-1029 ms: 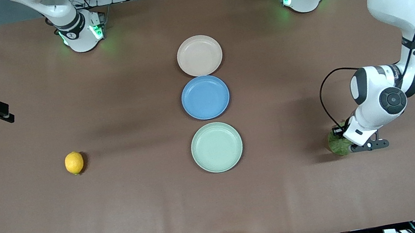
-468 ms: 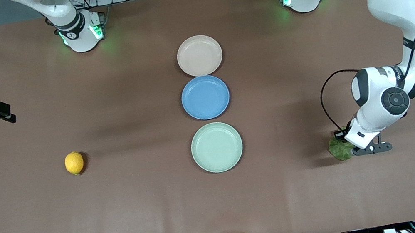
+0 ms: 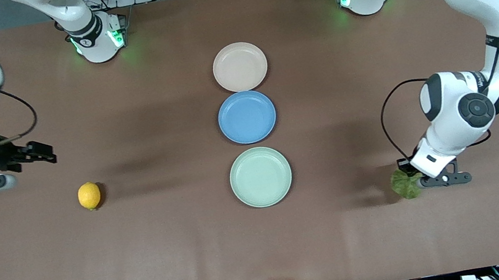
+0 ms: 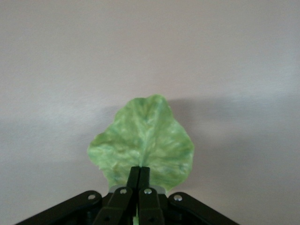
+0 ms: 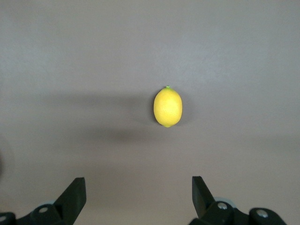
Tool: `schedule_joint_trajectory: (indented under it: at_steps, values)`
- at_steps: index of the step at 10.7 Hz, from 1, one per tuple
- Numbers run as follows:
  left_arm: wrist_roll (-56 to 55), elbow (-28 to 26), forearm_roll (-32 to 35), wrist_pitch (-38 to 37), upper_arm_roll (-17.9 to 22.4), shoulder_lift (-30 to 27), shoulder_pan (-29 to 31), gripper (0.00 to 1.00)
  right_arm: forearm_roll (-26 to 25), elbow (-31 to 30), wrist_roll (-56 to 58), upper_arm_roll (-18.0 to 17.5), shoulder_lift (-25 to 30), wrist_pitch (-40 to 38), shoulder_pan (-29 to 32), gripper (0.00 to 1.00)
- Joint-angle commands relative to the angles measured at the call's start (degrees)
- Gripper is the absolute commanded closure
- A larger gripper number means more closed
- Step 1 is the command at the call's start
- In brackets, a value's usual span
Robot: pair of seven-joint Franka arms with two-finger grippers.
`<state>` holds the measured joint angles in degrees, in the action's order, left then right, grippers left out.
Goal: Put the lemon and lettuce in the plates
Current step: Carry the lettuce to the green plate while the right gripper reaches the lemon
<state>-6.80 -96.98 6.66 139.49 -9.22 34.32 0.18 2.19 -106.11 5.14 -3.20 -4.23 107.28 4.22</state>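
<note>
The lettuce (image 3: 405, 184) is a crinkled green leaf at the left arm's end of the table. My left gripper (image 3: 410, 175) is shut on its stem end; in the left wrist view the leaf (image 4: 143, 143) spreads out past the closed fingers (image 4: 139, 177). The lemon (image 3: 89, 195) lies on the table toward the right arm's end, and it also shows in the right wrist view (image 5: 168, 107). My right gripper (image 3: 48, 156) is open and empty above the table near the lemon. The beige-pink plate (image 3: 240, 66) and mint green plate (image 3: 260, 176) are empty.
A blue plate (image 3: 246, 117) sits between the two other plates, in a row down the table's middle. The arm bases (image 3: 98, 38) stand along the table's edge farthest from the front camera.
My right arm has swung in toward the lemon. My left gripper, shut on the lettuce, has shifted slightly with the leaf.
</note>
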Motion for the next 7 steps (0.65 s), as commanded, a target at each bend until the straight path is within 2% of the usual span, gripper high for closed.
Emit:
schedule_joint_trajectory:
  at_steps: [1, 3, 7]
  values:
    - [-3.6, -0.1, -1.8, -0.8, -5.1, -2.6, 0.2, 1.00, 0.4, -6.5, 0.1, 0.0, -0.5, 5.7, -0.3, 0.00]
    - [-11.0, 1.4, -2.3, -0.7, -7.3, -1.9, -2.0, 1.00, 0.1, -6.5, 0.1, 0.0, -4.0, 6.4, -0.3, 0.00]
    - [-30.8, 7.8, -2.2, -0.6, -7.1, 2.1, -12.5, 1.00, 0.1, -7.7, 0.1, 0.1, -9.3, 12.4, 0.5, 0.00]
